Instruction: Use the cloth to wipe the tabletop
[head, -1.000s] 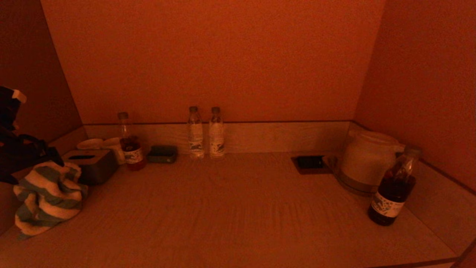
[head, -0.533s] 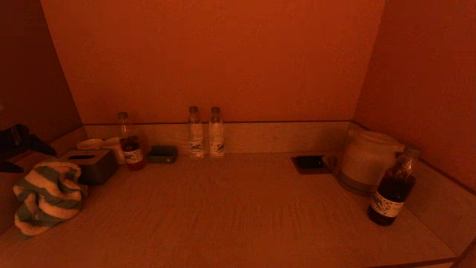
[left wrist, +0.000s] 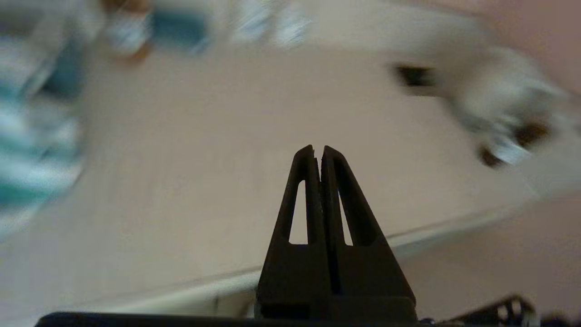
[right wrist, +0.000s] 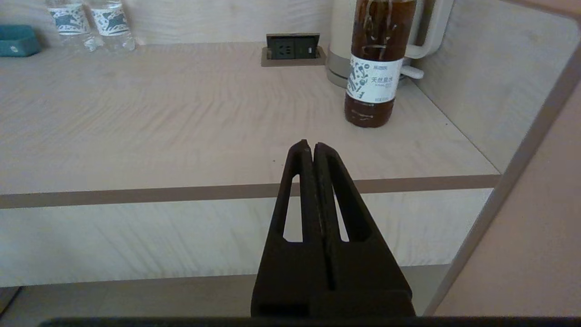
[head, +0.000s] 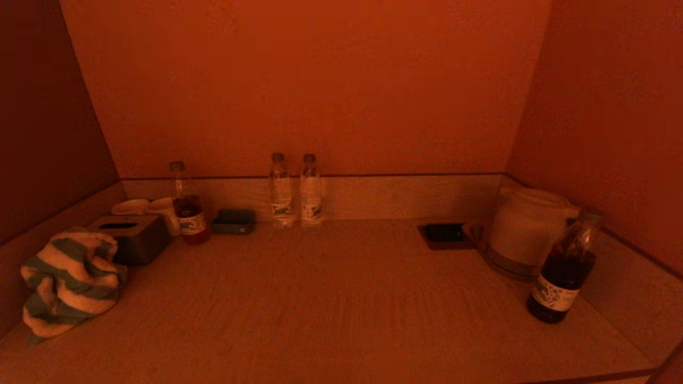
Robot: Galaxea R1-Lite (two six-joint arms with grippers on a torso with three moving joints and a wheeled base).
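Jaws closed and empty on left gripper [left wrist: 317,150] and right gripper [right wrist: 308,145], both back from the tabletop [head: 341,298] edge. Striped cloth [head: 69,282] bunched beside tissue box [head: 133,237] (untouched by either). Step apparently finished, or regrasp needed: reopen, reach cloth.

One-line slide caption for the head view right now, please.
Striped cloth lies bunched at the tabletop's left edge beside the tissue box; neither gripper in view.

The head view is very dim. The left wrist view smears with motion blur. The right wrist view is bright and sharp
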